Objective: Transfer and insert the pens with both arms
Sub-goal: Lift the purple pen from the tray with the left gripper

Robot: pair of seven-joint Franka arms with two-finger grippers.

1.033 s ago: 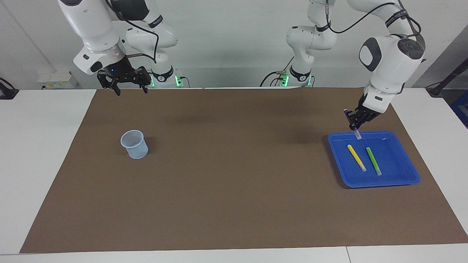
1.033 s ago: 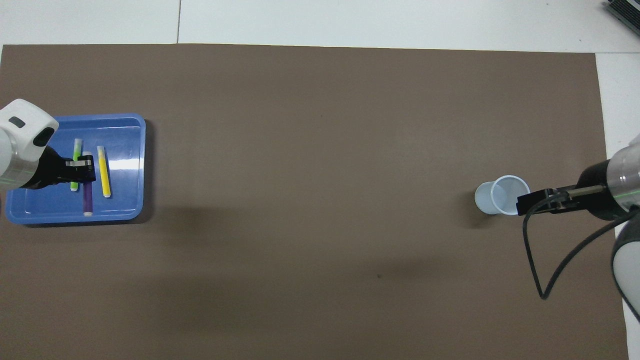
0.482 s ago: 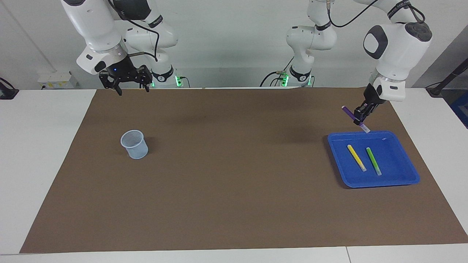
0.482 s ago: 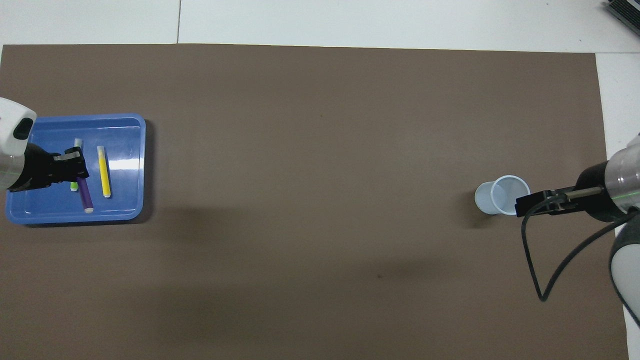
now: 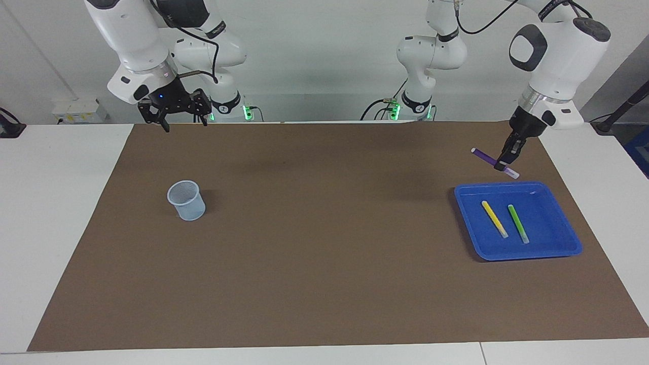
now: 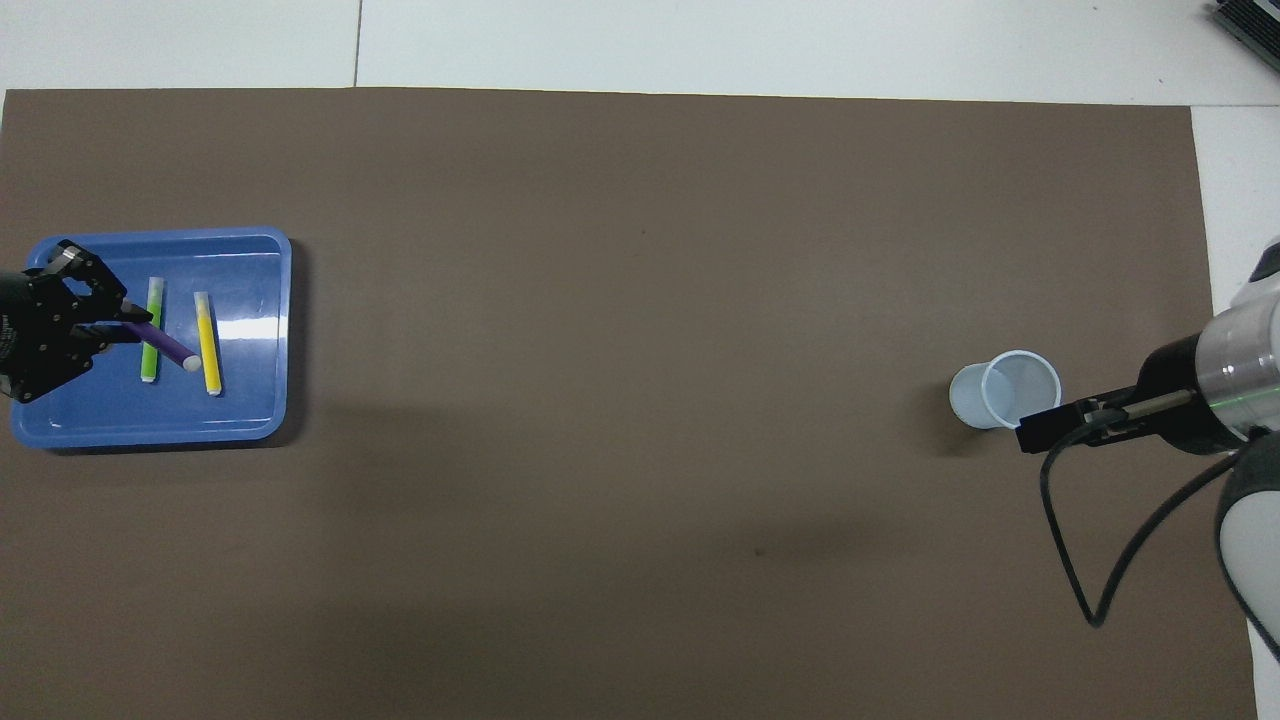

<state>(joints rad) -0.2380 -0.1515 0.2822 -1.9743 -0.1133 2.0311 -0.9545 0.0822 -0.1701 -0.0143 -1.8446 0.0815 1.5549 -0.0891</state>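
The left gripper [image 5: 505, 163] hangs over the robot-side rim of the blue tray [image 5: 557, 251], its fingers pinching the purple pen [image 5: 485, 157] near its middle, the pen tilted. The yellow pen [image 5: 494, 219] and green pen [image 5: 518, 223] lie side by side in the tray. The right gripper [image 5: 175, 116], fingers spread, waits above the surface near the mesh cup [image 5: 186, 201]. A good handover likely needs one pen end offered clear

In the overhead view the left gripper [image 6: 100, 330] is cut by the picture's edge, its arm unseen; the held purple pen [image 6: 160, 344] crosses the green pen [image 6: 152, 342] (mid-barrel) in the blue tray [image 6: 250, 420].
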